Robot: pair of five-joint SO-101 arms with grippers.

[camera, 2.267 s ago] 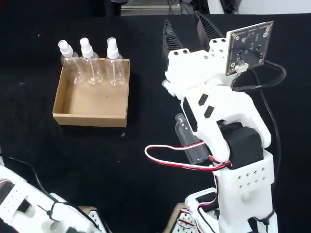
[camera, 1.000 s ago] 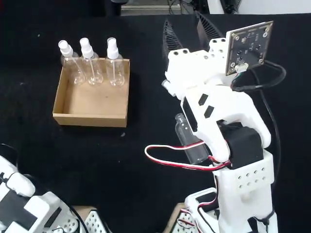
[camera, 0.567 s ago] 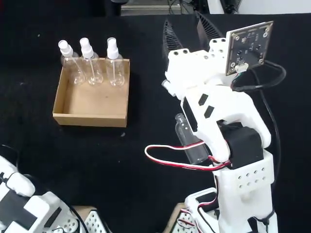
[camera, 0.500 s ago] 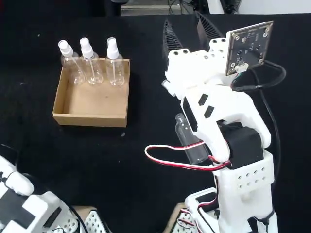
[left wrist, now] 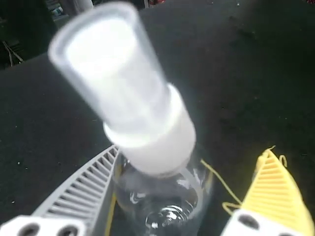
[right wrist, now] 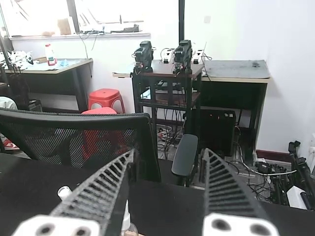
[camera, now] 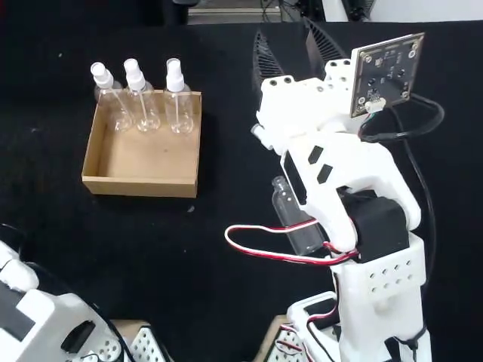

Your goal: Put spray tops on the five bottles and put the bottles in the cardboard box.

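In the left wrist view a clear bottle [left wrist: 157,206] with a white spray top [left wrist: 123,83] stands between the grey and yellow fingers of my left gripper [left wrist: 191,152], which is open around it. The left arm [camera: 38,324] sits at the table's near left corner. The cardboard box [camera: 139,185] lies at the left, with three capped bottles [camera: 139,102] along its far wall. An uncapped bottle [camera: 293,215] lies on the table under the right arm. My right gripper [camera: 287,38] [right wrist: 168,151] points away over the far edge, partly open and empty.
The right arm's white body [camera: 347,196] and its red-and-white cable [camera: 264,245] cover the table's right middle. The black table [camera: 151,249] lies bare between the box and the arms. An office chair [right wrist: 74,132] and desks stand beyond the far edge.
The left arm has shifted at the near left corner, sinking lower toward the frame's edge. The right arm, the box and the bottles have not moved.
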